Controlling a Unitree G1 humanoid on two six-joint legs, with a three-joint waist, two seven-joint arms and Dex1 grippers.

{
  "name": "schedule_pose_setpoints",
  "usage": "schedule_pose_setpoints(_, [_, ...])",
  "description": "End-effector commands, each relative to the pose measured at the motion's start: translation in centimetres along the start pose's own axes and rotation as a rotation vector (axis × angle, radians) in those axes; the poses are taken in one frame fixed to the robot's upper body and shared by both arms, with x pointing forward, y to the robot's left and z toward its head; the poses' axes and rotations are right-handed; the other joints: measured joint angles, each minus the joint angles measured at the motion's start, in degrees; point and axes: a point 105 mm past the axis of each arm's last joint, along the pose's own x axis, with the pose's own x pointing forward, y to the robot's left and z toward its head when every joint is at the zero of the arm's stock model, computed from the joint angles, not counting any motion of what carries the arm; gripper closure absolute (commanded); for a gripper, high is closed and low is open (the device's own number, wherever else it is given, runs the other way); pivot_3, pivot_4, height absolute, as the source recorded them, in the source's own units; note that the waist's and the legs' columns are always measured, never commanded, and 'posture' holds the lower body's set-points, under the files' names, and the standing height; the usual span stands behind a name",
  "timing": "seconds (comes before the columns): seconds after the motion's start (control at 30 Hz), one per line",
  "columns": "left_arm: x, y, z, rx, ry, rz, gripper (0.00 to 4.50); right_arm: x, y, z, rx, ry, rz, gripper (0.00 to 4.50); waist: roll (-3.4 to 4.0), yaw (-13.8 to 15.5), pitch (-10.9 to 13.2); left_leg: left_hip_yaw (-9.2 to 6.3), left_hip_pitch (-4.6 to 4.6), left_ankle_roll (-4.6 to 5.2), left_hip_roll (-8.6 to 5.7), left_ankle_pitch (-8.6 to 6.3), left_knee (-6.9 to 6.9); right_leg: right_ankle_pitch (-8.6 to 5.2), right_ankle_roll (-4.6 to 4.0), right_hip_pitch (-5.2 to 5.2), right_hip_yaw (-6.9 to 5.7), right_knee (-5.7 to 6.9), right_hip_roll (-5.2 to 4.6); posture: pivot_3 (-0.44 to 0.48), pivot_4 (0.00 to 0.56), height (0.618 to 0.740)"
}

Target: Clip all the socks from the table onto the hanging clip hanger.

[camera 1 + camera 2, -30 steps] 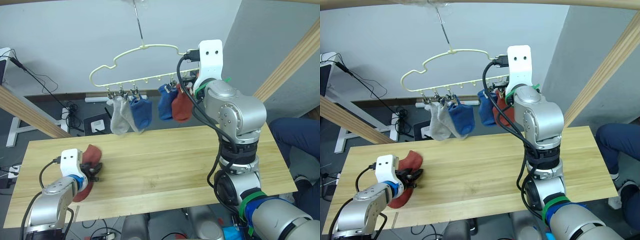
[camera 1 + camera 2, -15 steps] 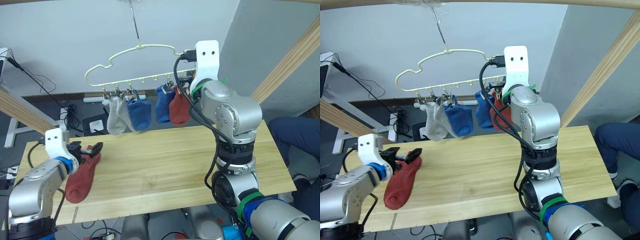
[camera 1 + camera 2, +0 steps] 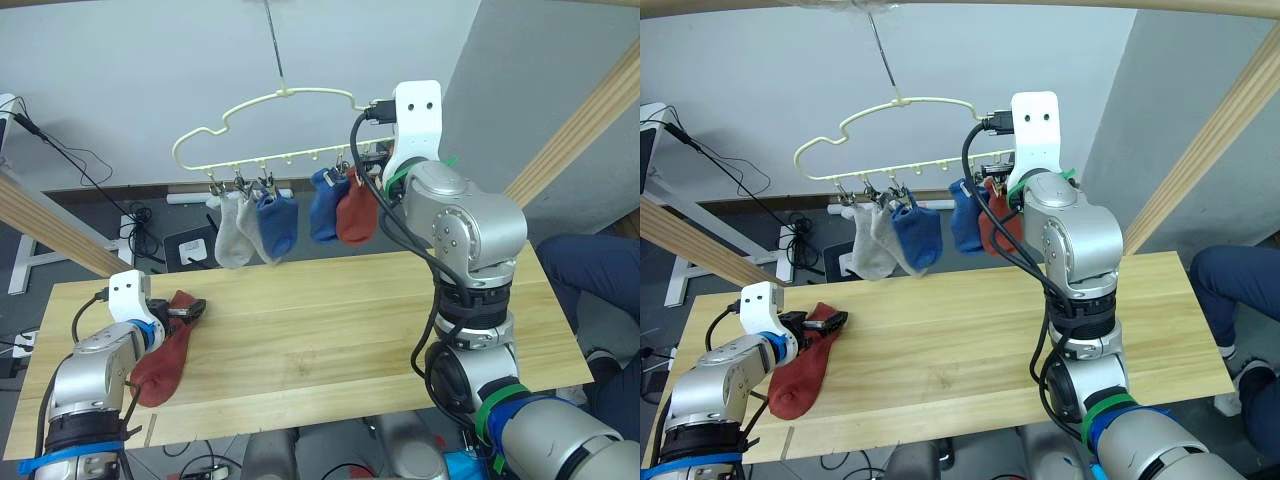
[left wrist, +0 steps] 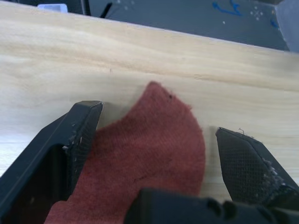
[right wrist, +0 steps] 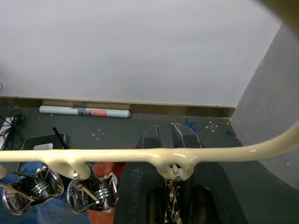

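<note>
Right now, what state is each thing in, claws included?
Left claw: open, straddling the red sock.
Red sock: flat on the table, unclipped.
Right claw: shut on the clip hanger's last clip.
Clip hanger: hanging, five socks clipped: two grey, two blue, one red.

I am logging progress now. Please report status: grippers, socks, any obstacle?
Left gripper open around the last red sock on the table. Right gripper shut on the hanger. Five socks clipped. No obstacle seen.
</note>
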Motion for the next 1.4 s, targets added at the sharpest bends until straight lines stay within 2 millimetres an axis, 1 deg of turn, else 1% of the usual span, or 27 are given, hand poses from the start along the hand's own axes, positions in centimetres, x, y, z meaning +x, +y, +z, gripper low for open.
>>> schedule_pose_setpoints(0.03, [-0.1,0.9,-1.1,0.01,0.036,0.032,0.03,-0.6,-0.9,0.9,0.008,-0.038,-0.041,4.48,0.0,-0.02,0.0,0.0,0.0,0.0,0.0,0.0,0.0,0.0,0.0,0.0,0.01,0.01,-0.02,-0.224,0.336,0.74])
schedule_pose_setpoints(0.1, [-0.1,1.1,-2.0,0.022,0.07,0.044,0.03,-0.5,-0.9,0.8,0.008,-0.036,-0.042,4.48,0.0,-0.02,0.0,0.02,0.01,0.0,0.0,0.0,0.0,0.0,0.0,0.0,0.04,0.02,-0.04,-0.224,0.338,0.74])
schedule_pose_setpoints(0.2, [-0.2,1.1,-2.8,0.021,0.1,0.056,0.03,-0.6,-0.9,0.8,0.009,-0.035,-0.042,4.48,0.0,-0.02,0.0,0.03,0.01,0.0,0.0,0.0,0.01,0.0,0.0,0.01,0.04,0.03,-0.06,-0.225,0.341,0.74])
schedule_pose_setpoints(0.5, [-0.4,0.9,-3.2,0.032,0.114,0.056,0.03,-0.5,-0.9,0.8,0.01,-0.031,-0.043,4.48,0.01,-0.01,0.0,0.02,0.04,0.0,0.0,0.0,0.01,0.0,0.01,0.01,0.03,0.09,-0.06,-0.222,0.345,0.74])
schedule_pose_setpoints(0.57, [-0.4,0.8,-3.3,0.032,0.116,0.052,0.42,-0.5,-0.9,0.8,0.011,-0.032,-0.043,4.48,0.01,-0.02,0.0,0.02,0.04,0.0,0.0,0.0,0.01,0.0,0.01,0.01,0.04,0.09,-0.06,-0.222,0.345,0.74])
schedule_pose_setpoints(0.67, [-0.4,0.6,-3.4,0.037,0.116,0.046,1.22,-0.5,-0.9,0.8,0.01,-0.033,-0.043,4.48,0.01,-0.02,0.0,0.02,0.05,0.0,0.0,0.0,0.01,0.0,0.01,0.01,0.04,0.1,-0.06,-0.222,0.345,0.74])
schedule_pose_setpoints(0.7, [-0.4,0.5,-3.4,0.038,0.117,0.046,1.58,-0.5,-0.9,0.8,0.01,-0.033,-0.043,4.48,0.01,-0.02,0.0,0.02,0.05,0.0,0.0,0.0,0.01,0.0,0.01,0.01,0.03,0.1,-0.06,-0.222,0.345,0.74])
schedule_pose_setpoints(1.0, [-0.4,0.2,-3.2,0.038,0.108,0.038,4.33,-0.4,-0.9,0.8,0.012,-0.034,-0.043,4.48,0.01,0.0,0.01,0.02,0.05,0.0,-0.01,0.0,0.01,-0.01,0.02,0.01,0.04,0.11,-0.06,-0.218,0.347,0.74])
schedule_pose_setpoints(1.03, [-0.3,0.2,-3.1,0.037,0.107,0.037,4.44,-0.4,-0.9,0.8,0.012,-0.034,-0.043,4.48,0.02,0.0,0.01,0.02,0.05,0.0,-0.01,0.0,0.01,-0.01,0.02,0.01,0.04,0.11,-0.06,-0.218,0.347,0.74])
schedule_pose_setpoints(1.17, [-0.3,-0.1,-3.0,0.029,0.105,0.026,4.44,-0.4,-0.8,0.8,0.013,-0.033,-0.044,4.48,0.03,0.01,0.01,0.02,0.06,0.0,-0.01,0.0,0.01,-0.01,0.02,0.01,0.04,0.11,-0.06,-0.218,0.347,0.74])
schedule_pose_setpoints(1.23, [-0.4,-0.6,-2.8,0.014,0.096,-0.004,4.44,-0.4,-0.9,0.8,0.014,-0.032,-0.044,4.48,0.03,0.01,0.02,0.02,0.06,0.0,-0.01,0.0,0.01,-0.01,0.02,0.01,0.04,0.11,-0.06,-0.218,0.347,0.74])
schedule_pose_setpoints(1.3, [-0.8,-2.5,-1.6,-0.028,0.041,-0.119,4.44,-0.4,-0.8,0.7,0.012,-0.026,-0.041,4.48,0.04,0.01,0.02,0.02,0.05,0.0,-0.01,0.0,0.01,-0.01,0.02,0.01,0.04,0.1,-0.06,-0.217,0.35,0.74])
schedule_pose_setpoints(1.33, [-1.3,-4.1,-0.5,-0.038,-0.004,-0.212,4.44,-0.4,-0.8,0.6,0.016,-0.018,-0.038,4.48,0.04,0.01,0.03,0.03,0.05,0.0,-0.01,0.0,0.01,-0.01,0.02,0.01,0.05,0.07,-0.06,-0.217,0.35,0.74])
schedule_pose_setpoints(1.4, [-2.3,-6.6,0.9,-0.045,-0.054,-0.345,4.44,-0.5,-0.7,0.5,0.023,-0.006,-0.025,4.48,0.01,0.15,0.11,0.02,0.02,0.0,0.01,0.0,-0.01,-0.02,0.03,0.01,0.03,0.01,-0.09,-0.218,0.353,0.74])
